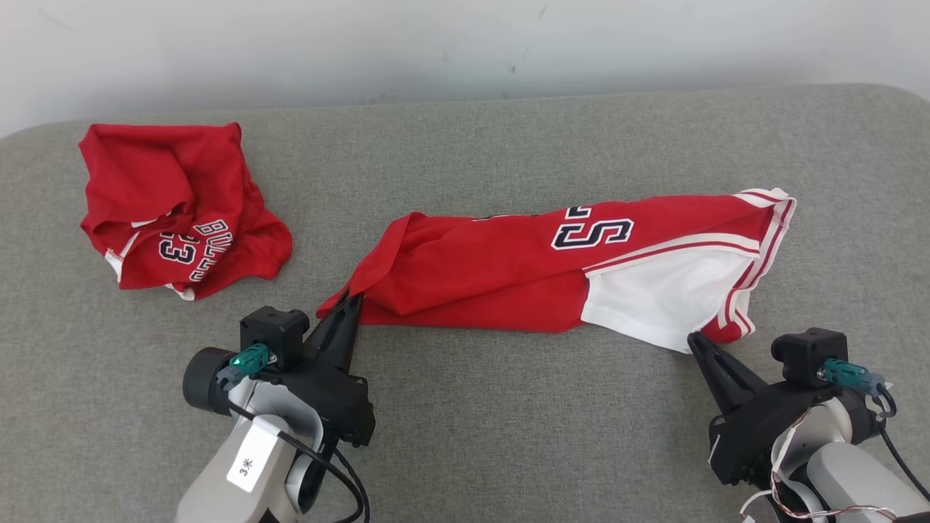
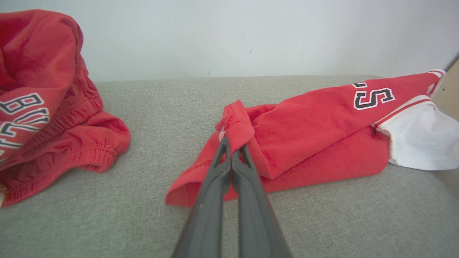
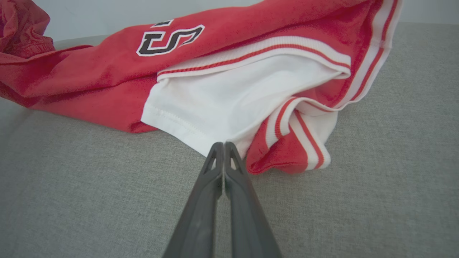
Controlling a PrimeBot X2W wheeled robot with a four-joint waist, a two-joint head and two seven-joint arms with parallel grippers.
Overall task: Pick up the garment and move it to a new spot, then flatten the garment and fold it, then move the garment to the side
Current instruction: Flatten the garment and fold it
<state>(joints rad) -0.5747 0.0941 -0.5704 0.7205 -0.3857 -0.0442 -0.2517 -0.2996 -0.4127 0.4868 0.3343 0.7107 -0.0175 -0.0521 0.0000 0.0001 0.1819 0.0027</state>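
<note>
The garment (image 1: 508,269) is a red jersey with white panels, striped trim and dark lettering, stretched left to right across the grey cushion (image 1: 508,407). My left gripper (image 1: 354,299) is shut on its red left edge, where a fold of cloth sits between the fingertips (image 2: 231,143). My right gripper (image 1: 694,338) is shut at the white lower right corner of the garment (image 3: 229,93), its fingers pressed together on the hem tip (image 3: 223,144). The jersey's middle (image 2: 315,118) lies folded over itself in long creases.
A second red garment (image 1: 174,211) with white lettering lies crumpled at the far left, close to my left gripper's side (image 2: 43,118). A pale wall (image 1: 465,43) runs behind the cushion's back edge. Bare grey fabric lies in front of both arms.
</note>
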